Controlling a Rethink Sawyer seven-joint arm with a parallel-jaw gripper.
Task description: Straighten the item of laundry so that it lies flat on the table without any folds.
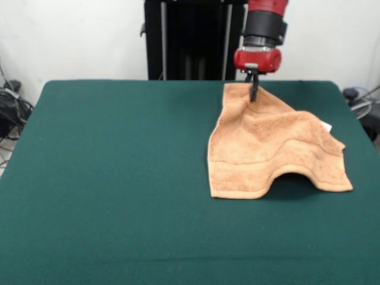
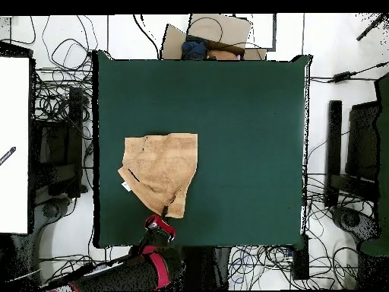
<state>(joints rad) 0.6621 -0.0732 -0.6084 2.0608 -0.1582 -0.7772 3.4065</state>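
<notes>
Towel (image 1: pixel 275 145), light orange-tan terry cloth, lying on a dark green desk (image 1: pixel 113 178) and taking up only a small part of it. In the front view, sitting right of centre in the far half of the desk, with its far corner reaching close to the far edge. Not lying flat: rising in a soft ridge toward that far corner, sagging in folds across the middle, and arching up along the near edge so that a dark gap is showing beneath the hem. Woven border band running along the near edge. Small white tag (image 1: pixel 326 126) poking out at the right side.

Red and black robot arm (image 1: pixel 265 27) coming down from above at the far side of the desk. Gripper (image 1: pixel 254 93) pointing straight down at the towel's far corner, dark tip touching the cloth there. Jaws appearing as one thin dark shape, so not possible to tell whether together, apart, or pinching the fabric.

In the overhead view, towel (image 2: pixel 161 171) resting in the lower left part of the desk (image 2: pixel 243 122), narrowing to a point toward the bottom edge, gripper (image 2: pixel 164 210) meeting that point. Tag (image 2: pixel 126 185) showing at the left edge. Cables, boxes and equipment surrounding the desk on the floor.
</notes>
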